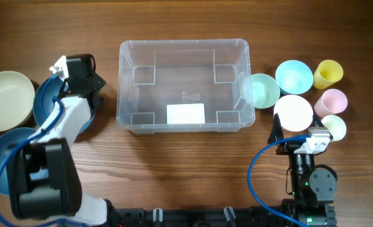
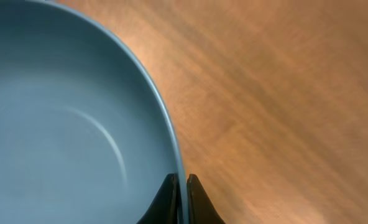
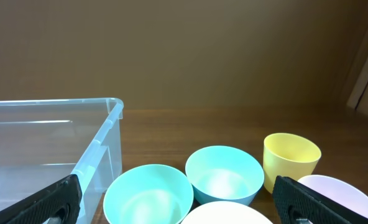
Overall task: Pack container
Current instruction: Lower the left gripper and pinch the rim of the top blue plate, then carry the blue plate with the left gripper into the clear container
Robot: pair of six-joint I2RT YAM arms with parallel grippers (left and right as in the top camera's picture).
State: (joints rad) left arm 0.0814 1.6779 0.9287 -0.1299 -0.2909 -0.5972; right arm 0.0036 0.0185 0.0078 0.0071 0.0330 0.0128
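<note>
Nearest the left wrist camera, the blue bowl (image 2: 78, 124) has its rim pinched between the clenched left jaws; we judge this grip suits lifting it across. Right jaws stand released, empty. We find the container (image 1: 183, 43) at the middle of the surface (image 1: 186, 170), mouth upward, long axis parallel to the far edge.
</note>
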